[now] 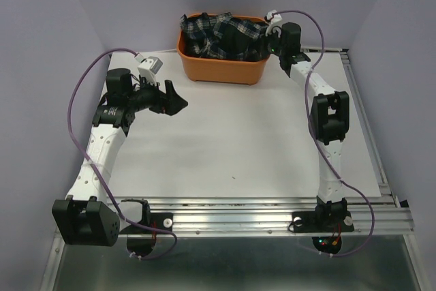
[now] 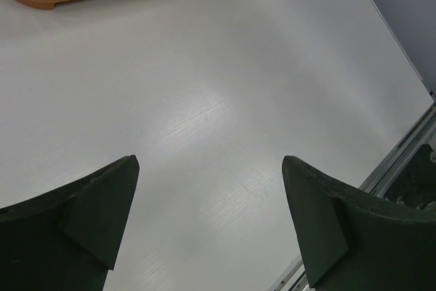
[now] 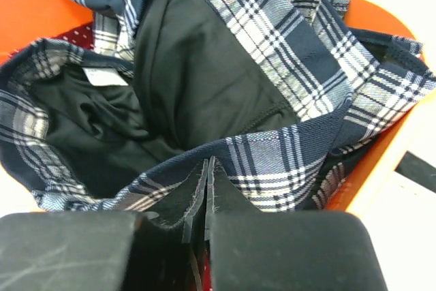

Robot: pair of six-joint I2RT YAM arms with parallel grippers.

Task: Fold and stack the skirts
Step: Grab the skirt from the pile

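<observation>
From above, we see the tartan skirt [image 1: 225, 35] bunched in the orange tub [image 1: 204, 66] at the far edge of the table [image 1: 238, 134]. The right gripper [image 1: 272, 44] reaches into the tub's right end, and the left gripper [image 1: 176, 97] hangs over bare table.

At the left wrist, the fingers [image 2: 88, 202] stand wide apart with nothing between them.

At the right wrist, navy plaid folds show black lining, with a patch of red skirt [image 3: 78, 34] beneath. The right gripper [image 3: 206, 168] is closed, its tips against the plaid. We cannot tell whether cloth is pinched.
</observation>
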